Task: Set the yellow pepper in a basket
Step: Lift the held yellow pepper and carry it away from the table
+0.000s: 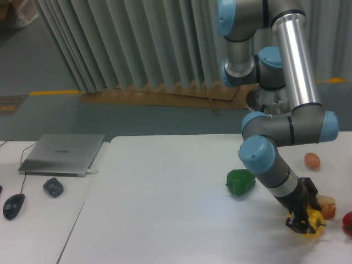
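Observation:
The yellow pepper (314,223) is above the white table (165,209) at the lower right, partly covered by my gripper. My gripper (300,219) reaches down onto its left side, with the black fingers (293,222) around it. I cannot tell whether the fingers press on the pepper. No basket shows in this view.
A green bell pepper (240,182) lies left of the arm. An orange-brown lump (327,208) sits just behind the yellow pepper, a small orange egg-like object (312,160) farther back, a red item (348,221) at the right edge. A laptop (63,154) and two mice (53,187) lie left.

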Motion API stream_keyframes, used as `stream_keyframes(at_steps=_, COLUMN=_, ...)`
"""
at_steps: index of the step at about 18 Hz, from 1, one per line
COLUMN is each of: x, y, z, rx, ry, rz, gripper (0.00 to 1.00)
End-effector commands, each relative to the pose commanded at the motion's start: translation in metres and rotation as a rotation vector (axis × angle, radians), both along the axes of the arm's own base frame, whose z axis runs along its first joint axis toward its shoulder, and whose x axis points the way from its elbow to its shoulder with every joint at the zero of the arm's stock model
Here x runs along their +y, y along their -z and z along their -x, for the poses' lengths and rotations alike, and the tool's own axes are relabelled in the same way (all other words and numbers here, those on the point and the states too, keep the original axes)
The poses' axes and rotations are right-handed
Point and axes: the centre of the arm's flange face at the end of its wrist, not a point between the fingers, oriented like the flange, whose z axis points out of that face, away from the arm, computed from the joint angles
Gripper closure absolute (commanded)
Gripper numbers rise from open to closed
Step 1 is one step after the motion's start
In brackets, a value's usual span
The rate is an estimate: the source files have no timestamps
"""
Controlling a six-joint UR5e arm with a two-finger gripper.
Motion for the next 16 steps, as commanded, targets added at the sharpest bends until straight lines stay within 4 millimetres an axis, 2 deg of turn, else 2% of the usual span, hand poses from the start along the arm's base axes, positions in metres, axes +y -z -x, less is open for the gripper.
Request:
stream_keyframes(at_steps=2, x=-0.006, y=-0.017, z=-0.001, rx=-0.006, ry=-0.026, rz=-0.053, gripper=0.49)
stream_keyframes(at_steps=4, x=-0.02, y=-0.041, z=0.006, rx=0.011, ry=-0.054, rz=-0.086, gripper=0.48)
stream_keyframes(at_steps=6, x=-0.048, y=-0.066, z=0.019, rx=0.027, ry=-0.088, rz=-0.107, gripper=0.48)
stream_keyframes(at_steps=10, x=-0.1, y=-0.096, z=0.052, rx=0.034, ry=-0.144, rz=-0.143, gripper=0.48)
stream_keyframes(at_steps=12, x=-0.135, y=-0.101, z=0.09, rx=0.038, ry=-0.161, rz=-0.123, gripper=0.48)
stream_keyframes(at_steps=14, x=-0.183, y=-0.102, z=0.141, rx=0.027, ry=-0.151, rz=-0.118, gripper=0.48)
stream_keyframes(at_steps=16, x=-0.206, y=-0.092, z=0.18, rx=0.027, ry=-0.146, rz=-0.116, gripper=0.48)
